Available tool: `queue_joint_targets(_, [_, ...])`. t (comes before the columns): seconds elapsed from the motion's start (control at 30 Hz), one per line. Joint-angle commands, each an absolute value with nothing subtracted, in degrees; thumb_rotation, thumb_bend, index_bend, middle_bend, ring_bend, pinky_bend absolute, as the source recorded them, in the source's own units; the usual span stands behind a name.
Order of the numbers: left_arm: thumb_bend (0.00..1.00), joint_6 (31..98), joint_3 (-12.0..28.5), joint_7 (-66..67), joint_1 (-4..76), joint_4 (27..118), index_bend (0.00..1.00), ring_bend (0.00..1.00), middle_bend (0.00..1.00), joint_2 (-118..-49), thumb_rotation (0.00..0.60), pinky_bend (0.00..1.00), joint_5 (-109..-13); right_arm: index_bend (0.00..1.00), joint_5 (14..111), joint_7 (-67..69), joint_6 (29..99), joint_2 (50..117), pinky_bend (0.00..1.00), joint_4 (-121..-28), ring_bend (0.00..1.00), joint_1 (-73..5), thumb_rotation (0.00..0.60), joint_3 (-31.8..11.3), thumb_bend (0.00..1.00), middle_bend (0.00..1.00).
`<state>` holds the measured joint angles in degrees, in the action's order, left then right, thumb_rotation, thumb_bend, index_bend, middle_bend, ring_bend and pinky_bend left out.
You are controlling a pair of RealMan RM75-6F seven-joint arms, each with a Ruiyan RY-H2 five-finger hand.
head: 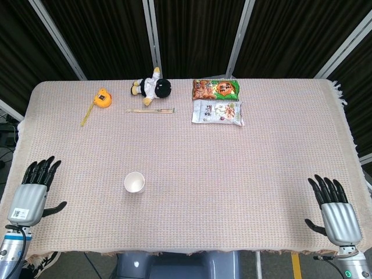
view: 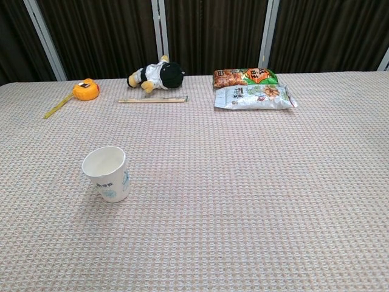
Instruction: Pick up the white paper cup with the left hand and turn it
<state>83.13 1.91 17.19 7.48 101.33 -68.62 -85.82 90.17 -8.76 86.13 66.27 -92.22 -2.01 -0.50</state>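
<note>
The white paper cup (head: pixel 134 183) (view: pixel 107 173) stands upright on the woven tablecloth, left of centre near the front, with blue print on its side. My left hand (head: pixel 30 195) hovers at the table's front left corner, well to the left of the cup, fingers spread and empty. At the front right corner my right hand (head: pixel 334 212) is likewise flat, with fingers apart and nothing in it. Neither hand shows in the chest view.
Along the far edge lie an orange tape measure (head: pixel 102 97), a plush toy (head: pixel 152 86), a pair of chopsticks (head: pixel 150 110) and two snack bags (head: pixel 215 89) (head: pixel 217 112). The cloth-covered table (head: pixel 192 168) stretches far ahead of both hands.
</note>
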Motion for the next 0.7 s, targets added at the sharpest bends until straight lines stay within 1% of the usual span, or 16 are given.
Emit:
queue_joint_targets(0.03, [0.0, 83.1, 1.7, 18.1, 7.6, 101.9, 0.0, 0.0, 0.0, -68.8, 0.6, 0.0, -86.2, 0.0, 90.3, -8.2, 86.6, 66.0, 0.0, -92.3, 0.0, -1.8, 0.6, -0.5, 0.03, 0.0])
queue_joint_targets(0.3, [0.0, 80.9, 1.3, 20.2, 8.8, 104.2, 0.0, 0.0, 0.0, -69.4, 0.6, 0.0, -86.2, 0.0, 90.5, -7.1, 87.1, 65.4, 0.0, -92.5, 0.0, -1.6, 0.6, -0.6, 0.03, 0.0])
queue_joint_targets(0.4, [0.0, 78.4, 1.7, 21.9, 10.3, 105.5, 0.0, 0.0, 0.0, -69.9, 0.6, 0.0, -85.4, 0.0, 90.5, -7.2, 86.8, 65.4, 0.0, -92.7, 0.0, -1.6, 0.6, -0.4, 0.03, 0.0])
queue_joint_targets(0.5, [0.0, 73.8, 3.2, 26.4, 13.6, 107.4, 0.0, 0.0, 0.0, -72.2, 0.6, 0.0, -82.9, 0.0, 90.6, -7.1, 86.8, 65.3, 0.0, -92.8, 0.0, -1.6, 0.6, -0.4, 0.03, 0.0])
queue_joint_targets(0.7, [0.0, 69.5, 6.5, 35.5, 18.3, 110.5, 0.0, 0.0, 0.0, -76.9, 0.6, 0.0, -75.7, 0.0, 90.5, -6.6, 86.6, 65.1, 0.0, -92.9, 0.0, -1.7, 0.6, -0.4, 0.03, 0.0])
